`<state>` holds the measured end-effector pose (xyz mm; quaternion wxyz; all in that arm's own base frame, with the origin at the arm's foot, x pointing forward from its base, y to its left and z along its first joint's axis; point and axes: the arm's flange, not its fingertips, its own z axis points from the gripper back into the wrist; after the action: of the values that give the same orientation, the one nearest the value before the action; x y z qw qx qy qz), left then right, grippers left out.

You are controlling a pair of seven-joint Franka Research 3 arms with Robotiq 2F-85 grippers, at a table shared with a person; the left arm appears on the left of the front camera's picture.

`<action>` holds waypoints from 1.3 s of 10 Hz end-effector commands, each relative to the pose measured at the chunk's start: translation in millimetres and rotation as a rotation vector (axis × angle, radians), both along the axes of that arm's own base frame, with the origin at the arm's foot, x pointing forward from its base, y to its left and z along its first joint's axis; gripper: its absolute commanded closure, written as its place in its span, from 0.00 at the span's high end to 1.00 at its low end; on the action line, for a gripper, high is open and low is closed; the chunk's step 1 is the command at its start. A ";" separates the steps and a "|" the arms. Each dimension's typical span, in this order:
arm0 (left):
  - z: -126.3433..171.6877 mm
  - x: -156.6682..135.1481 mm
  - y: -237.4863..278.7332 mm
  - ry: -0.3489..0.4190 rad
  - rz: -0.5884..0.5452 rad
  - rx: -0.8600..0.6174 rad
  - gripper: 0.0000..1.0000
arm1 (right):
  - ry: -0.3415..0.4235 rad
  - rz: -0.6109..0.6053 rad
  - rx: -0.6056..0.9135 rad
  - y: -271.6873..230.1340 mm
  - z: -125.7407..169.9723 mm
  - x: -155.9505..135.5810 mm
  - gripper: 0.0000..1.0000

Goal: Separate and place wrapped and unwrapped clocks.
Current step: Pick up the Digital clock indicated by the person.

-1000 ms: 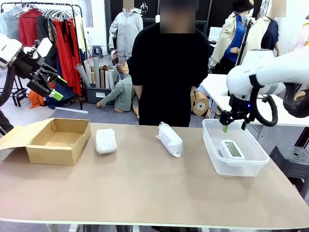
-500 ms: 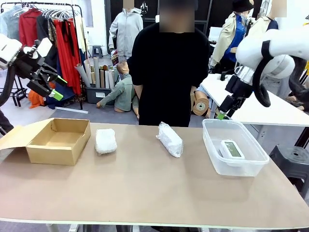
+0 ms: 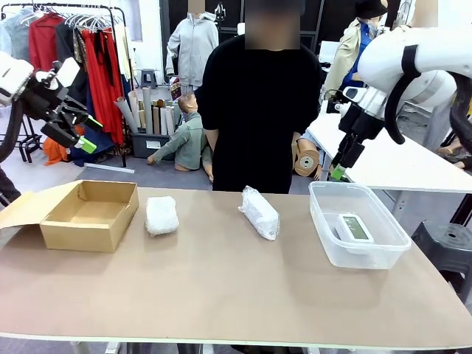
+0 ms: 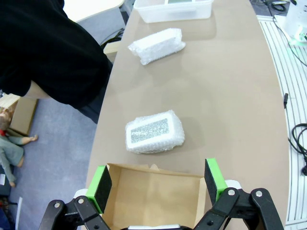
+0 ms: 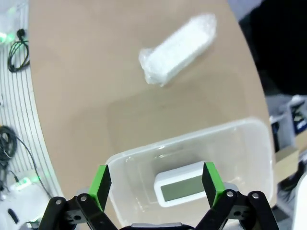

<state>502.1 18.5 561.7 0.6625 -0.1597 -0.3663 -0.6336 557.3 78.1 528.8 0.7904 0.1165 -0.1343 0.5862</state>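
Both wide, empty: left claw [image 3: 90,134] upper left, right claw [image 3: 338,174] upper right. Bare clock [image 3: 354,227] in tub [image 3: 324,243], right of frame. Left wrapped clock [image 3: 161,214] near box [image 3: 74,236], other wrapped clock [image 3: 259,212] centre. Suggest: grip wrap across narrow sides, gently.

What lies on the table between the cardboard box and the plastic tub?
The front view shows a squat wrapped clock beside the cardboard box and a long wrapped clock nearer the plastic tub.

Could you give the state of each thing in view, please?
Box: open, looks empty.
Tub: no lid.
Bare clock: in tub, screen up.
Left wrapped clock: wrapped, on table.
Middle wrapped clock: wrapped, on table.
Left gripper: open, empty.
Right gripper: open, empty.
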 end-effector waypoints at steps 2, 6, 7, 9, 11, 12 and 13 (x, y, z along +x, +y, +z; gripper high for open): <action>0.5 -0.1 -0.2 -0.001 -0.001 -0.003 1.00 | -0.024 0.026 0.087 -10.4 -13.0 -9.9 1.00; 0.5 -0.1 -0.2 -0.001 -0.001 -0.003 1.00 | -0.020 0.043 0.026 -0.8 0.3 -6.3 1.00; 0.5 -0.1 -0.2 -0.001 -0.001 -0.003 1.00 | -0.017 0.048 0.042 -3.4 -4.1 -8.7 1.00; 0.5 -0.1 -0.2 -0.001 -0.001 -0.003 1.00 | -0.122 0.146 0.317 -8.5 -8.1 2.2 1.00; 0.5 -0.1 -0.2 -0.001 -0.001 -0.003 1.00 | -0.160 0.168 0.483 -7.7 3.7 8.3 1.00; 0.5 -0.1 -0.2 -0.001 -0.001 -0.003 1.00 | -0.206 0.184 0.498 -7.8 9.7 9.5 1.00; 0.5 -0.1 -0.2 -0.001 -0.001 -0.003 1.00 | -0.227 0.203 0.512 -10.9 18.2 14.4 1.00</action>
<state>502.1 18.5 561.7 0.6625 -0.1597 -0.3663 -0.6336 566.2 74.5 544.8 0.6765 0.2479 -0.3406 0.6040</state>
